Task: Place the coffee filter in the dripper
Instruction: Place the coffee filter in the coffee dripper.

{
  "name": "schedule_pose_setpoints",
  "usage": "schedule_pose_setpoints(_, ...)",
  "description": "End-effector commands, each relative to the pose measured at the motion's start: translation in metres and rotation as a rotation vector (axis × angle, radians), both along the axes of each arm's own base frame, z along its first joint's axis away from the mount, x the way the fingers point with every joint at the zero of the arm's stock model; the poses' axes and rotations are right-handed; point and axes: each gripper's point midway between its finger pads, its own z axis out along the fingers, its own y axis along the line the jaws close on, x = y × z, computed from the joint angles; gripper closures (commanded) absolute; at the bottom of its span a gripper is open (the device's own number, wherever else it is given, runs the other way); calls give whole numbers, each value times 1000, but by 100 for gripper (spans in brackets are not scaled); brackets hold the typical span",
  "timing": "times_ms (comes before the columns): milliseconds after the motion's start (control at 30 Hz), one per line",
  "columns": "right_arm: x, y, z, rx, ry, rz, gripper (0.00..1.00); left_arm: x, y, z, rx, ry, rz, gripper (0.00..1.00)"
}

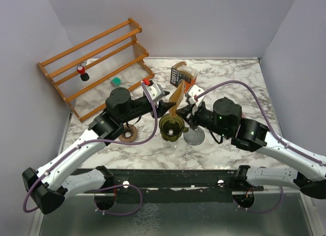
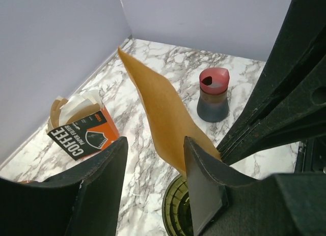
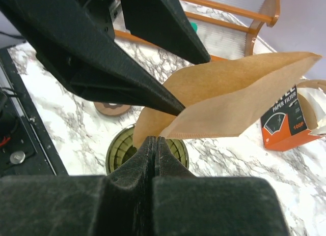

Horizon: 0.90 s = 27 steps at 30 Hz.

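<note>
hidden: dripper (image 1: 171, 128) half behind coffee filter (image 3: 229, 98) | count: one coffee filter, one dripper, one filter box (image 2: 84, 134) | right end effector (image 3: 155, 142) pinches coffee filter over dripper | left end effector (image 2: 155, 144) spread around it

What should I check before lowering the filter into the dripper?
1. Right gripper shut on filter: ok.
2. Filter's lower tip above dripper: ok.
3. Filter spread into a cone: not ok, nearly flat.
4. Left gripper open, one finger at the filter's fold: ok.
5. Dripper upright on table: ok.
</note>
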Motion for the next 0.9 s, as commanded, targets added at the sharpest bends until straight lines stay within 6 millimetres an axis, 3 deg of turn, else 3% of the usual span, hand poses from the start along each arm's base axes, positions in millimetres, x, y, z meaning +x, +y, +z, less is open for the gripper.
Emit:
schedule_pose_setpoints(0, -5, -7, 1, -17, -66, 27, 99, -6, -3, 10, -27, 41, -27, 50)
schedule_pose_setpoints(567, -12, -9, 12, 25, -115, 66, 99, 14, -8, -4, 17, 125, 40, 58)
schedule_pose_setpoints(667, -10, -8, 11, 24, -112, 59, 99, 13, -9, -4, 12, 126, 32, 71)
schedule_pose_setpoints(800, -5, -14, 8, 27, -101, 8, 99, 15, -6, -3, 9, 125, 50, 100)
schedule_pose_setpoints(867, -1, -21, 8, 39, -94, -37, 99, 16, -3, -2, 12, 126, 72, 100)
